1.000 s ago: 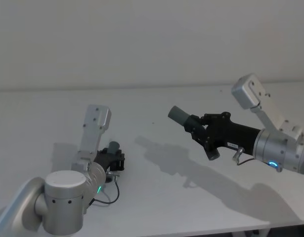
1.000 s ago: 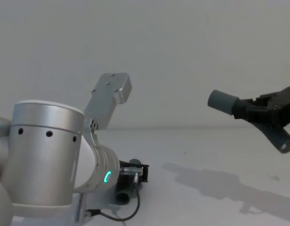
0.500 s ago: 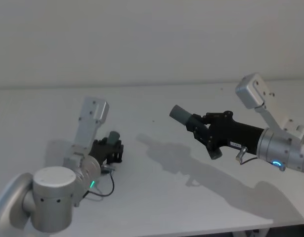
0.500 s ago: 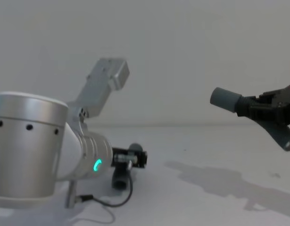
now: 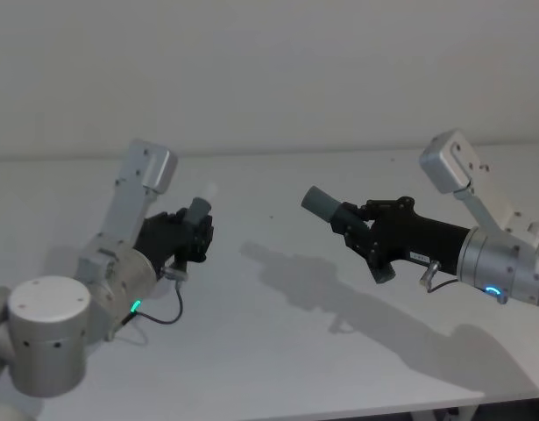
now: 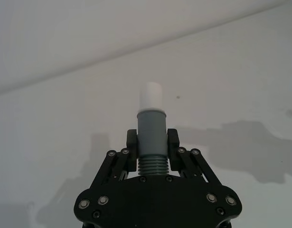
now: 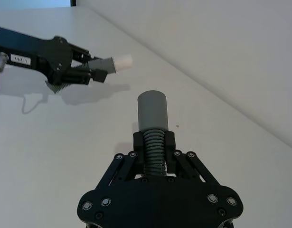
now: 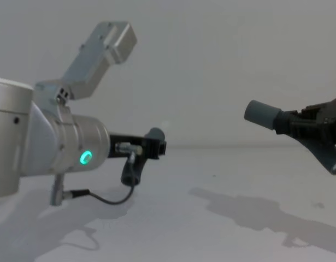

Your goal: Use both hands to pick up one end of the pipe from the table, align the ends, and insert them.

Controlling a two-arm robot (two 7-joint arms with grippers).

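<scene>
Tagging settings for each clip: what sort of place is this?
Probably a robot lab bench: a plain white table against a blank wall, the left gripper holding the plug piece and the right gripper holding the collar piece above it.

grey ribbed pipe point(image 6: 151, 124), white tip point(image 6: 150, 95); black l tool point(image 6: 152, 142), r tool point(image 7: 154, 142); white table point(image 5: 67, 202).

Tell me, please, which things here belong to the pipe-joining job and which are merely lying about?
Belonging to the job:
left gripper, shut on the white-tipped pipe piece, held off the table
right gripper, shut on the grey-collared pipe piece, also held in the air

Not part of it:
dark speck on the table
wall behind
</scene>
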